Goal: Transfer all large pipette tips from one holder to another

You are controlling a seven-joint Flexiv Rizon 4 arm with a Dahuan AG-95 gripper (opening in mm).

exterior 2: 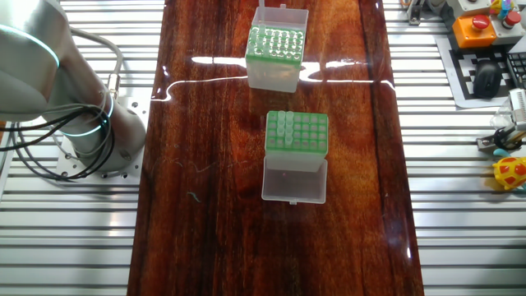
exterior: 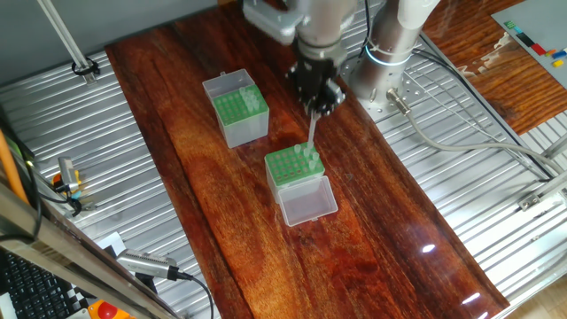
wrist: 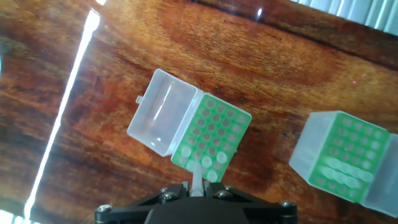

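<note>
The gripper (exterior: 316,105) is clamped on one pipette tip (exterior: 312,133), directly above the clear-sided holder (exterior: 293,168). The grey-sided holder (exterior: 237,111) stands well beyond that holder.

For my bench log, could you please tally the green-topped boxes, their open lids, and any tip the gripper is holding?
Green-topped boxes: 2, the clear-sided box and the grey-sided box
Open lids: 2, the clear lid and the whitish lid
Pipette tip held in the gripper: 1
Total: 5
</note>
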